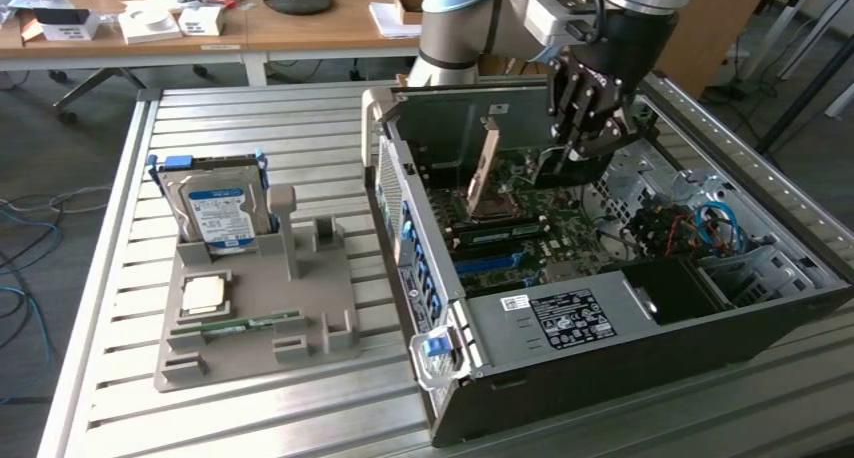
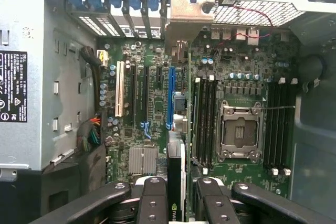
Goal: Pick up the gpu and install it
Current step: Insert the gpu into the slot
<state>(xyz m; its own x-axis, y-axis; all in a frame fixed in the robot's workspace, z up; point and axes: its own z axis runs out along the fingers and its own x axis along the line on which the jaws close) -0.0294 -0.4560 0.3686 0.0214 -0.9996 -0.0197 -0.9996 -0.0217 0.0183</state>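
The gpu (image 2: pixel 176 182) is a thin dark card seen edge-on, gripped between my gripper's (image 2: pixel 177 192) black fingers (image 2: pixel 152 198). It reaches toward the case's rear slot openings, ending in its metal bracket (image 2: pixel 185 17). In the exterior view my gripper (image 1: pixel 587 143) hangs inside the open computer case (image 1: pixel 441 308), above the motherboard (image 1: pixel 534 228), with the gpu's bracket (image 1: pixel 489 148) standing upright to the exterior view's left of it. The card hovers over the board close to the long blue slot (image 2: pixel 171 98); I cannot tell if it touches the slot.
A grey holder (image 1: pixel 254 328) on the slatted table carries a silver hard drive (image 1: pixel 220 208), a square processor chip (image 1: pixel 203 293) and a green memory stick (image 1: pixel 247 325). Inside the case sit the power supply box (image 1: pixel 561 318), the processor socket (image 2: pixel 239 132) and bundled cables (image 1: pixel 694 228).
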